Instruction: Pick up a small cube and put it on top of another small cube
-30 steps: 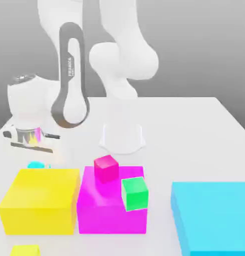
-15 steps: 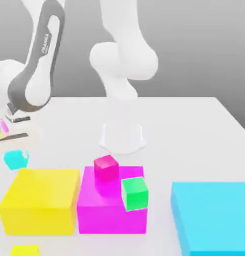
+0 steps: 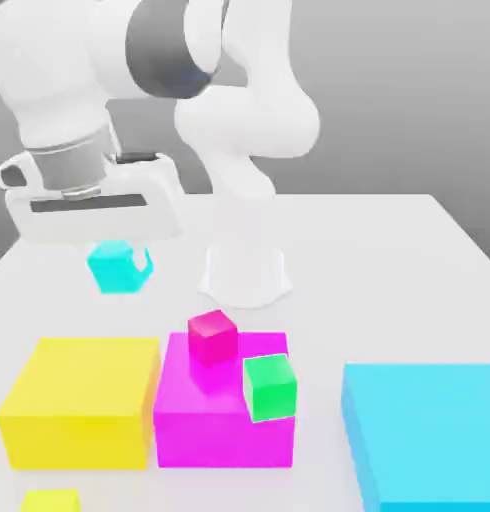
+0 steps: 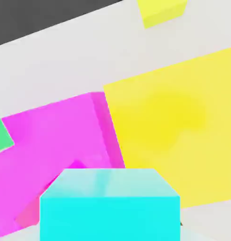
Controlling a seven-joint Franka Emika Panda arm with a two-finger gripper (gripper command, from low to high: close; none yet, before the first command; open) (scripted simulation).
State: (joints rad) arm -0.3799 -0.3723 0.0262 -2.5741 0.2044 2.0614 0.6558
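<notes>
Since the earlier frame, arm has risen and swung toward the exterior view's right | gripper [image 3: 117, 245] clenched on small cyan cube [image 3: 118, 266], held above table [image 3: 389, 260] | advice: centre over red cube [image 3: 212, 336] on magenta block [image 3: 224, 420], lower squarely, release gently.

- No text, label, brand, number or sign can be read in either view.
- The arm's white and grey shells [image 3: 159, 50] carry no legible lettering.
- The faces of the blocks are plain colour, with no print: the small cyan cube [image 3: 117, 266], the small red cube [image 3: 212, 337], the green cube [image 3: 269, 387], the yellow block [image 3: 79, 400] and the magenta block [image 3: 224, 420].
</notes>
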